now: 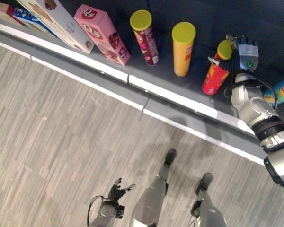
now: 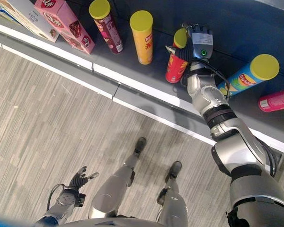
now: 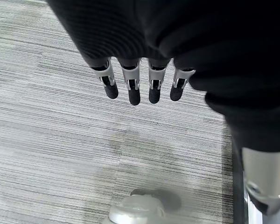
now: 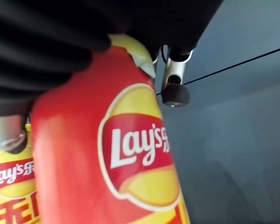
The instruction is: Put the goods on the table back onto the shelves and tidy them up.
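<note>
The right hand (image 2: 199,45) grips the red can (image 2: 176,64), which stands on the shelf (image 2: 132,78) near its front edge. Confirm the base sits flat before releasing. The left hand (image 3: 140,84) hangs relaxed.

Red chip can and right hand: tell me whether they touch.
Touching. The right wrist view shows the red chip can pressed against the right hand, whose fingers wrap around it.
</note>
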You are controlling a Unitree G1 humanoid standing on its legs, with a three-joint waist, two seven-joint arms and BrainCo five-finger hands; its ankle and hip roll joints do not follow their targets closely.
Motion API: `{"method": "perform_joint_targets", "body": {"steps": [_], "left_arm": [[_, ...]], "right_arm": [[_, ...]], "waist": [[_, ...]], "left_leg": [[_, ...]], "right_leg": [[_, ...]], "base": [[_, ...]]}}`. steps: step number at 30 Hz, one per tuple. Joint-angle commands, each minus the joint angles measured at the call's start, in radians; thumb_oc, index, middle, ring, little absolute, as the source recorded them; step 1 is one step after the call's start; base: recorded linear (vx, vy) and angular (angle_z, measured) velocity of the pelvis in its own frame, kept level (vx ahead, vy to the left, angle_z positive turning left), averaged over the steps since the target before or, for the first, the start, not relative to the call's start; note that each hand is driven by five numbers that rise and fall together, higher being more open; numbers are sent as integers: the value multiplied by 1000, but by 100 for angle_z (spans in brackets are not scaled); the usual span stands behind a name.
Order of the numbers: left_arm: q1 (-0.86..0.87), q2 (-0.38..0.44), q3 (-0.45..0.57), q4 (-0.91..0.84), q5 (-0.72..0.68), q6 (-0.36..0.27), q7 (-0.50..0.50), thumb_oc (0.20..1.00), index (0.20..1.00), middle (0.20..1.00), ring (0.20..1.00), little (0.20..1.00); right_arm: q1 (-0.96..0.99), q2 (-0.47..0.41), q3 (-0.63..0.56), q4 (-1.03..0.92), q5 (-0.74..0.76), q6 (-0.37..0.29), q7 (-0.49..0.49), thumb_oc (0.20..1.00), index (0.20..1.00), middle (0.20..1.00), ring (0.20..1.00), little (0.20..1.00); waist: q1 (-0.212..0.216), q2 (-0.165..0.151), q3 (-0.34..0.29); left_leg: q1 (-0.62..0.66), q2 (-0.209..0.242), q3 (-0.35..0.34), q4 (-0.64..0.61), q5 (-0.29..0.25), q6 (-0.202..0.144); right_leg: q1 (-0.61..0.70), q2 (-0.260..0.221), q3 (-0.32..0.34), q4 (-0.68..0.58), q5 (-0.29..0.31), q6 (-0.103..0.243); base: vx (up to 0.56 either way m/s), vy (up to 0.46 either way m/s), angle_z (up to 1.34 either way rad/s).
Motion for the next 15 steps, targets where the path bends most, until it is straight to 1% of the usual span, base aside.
{"method": "perform_joint_targets", "body": {"steps": [1,15], "left_arm": [[-30,13,-61,22,-50,-13,23,1000,1000,1000,1000,1000],[-27,14,-58,15,-42,-12,26,1000,1000,1000,1000,1000]], "right_arm": [[-96,-97,40,-24,-50,-3,-56,200,200,200,200,200],[-84,-117,28,-17,-54,11,-71,200,200,200,200,200]], "waist": [[20,-11,-28],[0,-10,-27]], "left_leg": [[11,0,30,31,-94,-42],[13,4,34,26,-91,-45]], "right_leg": [[39,-111,20,16,1,82],[33,-111,28,17,-1,82]], "base": [[-1,3,4],[0,0,0]]}}
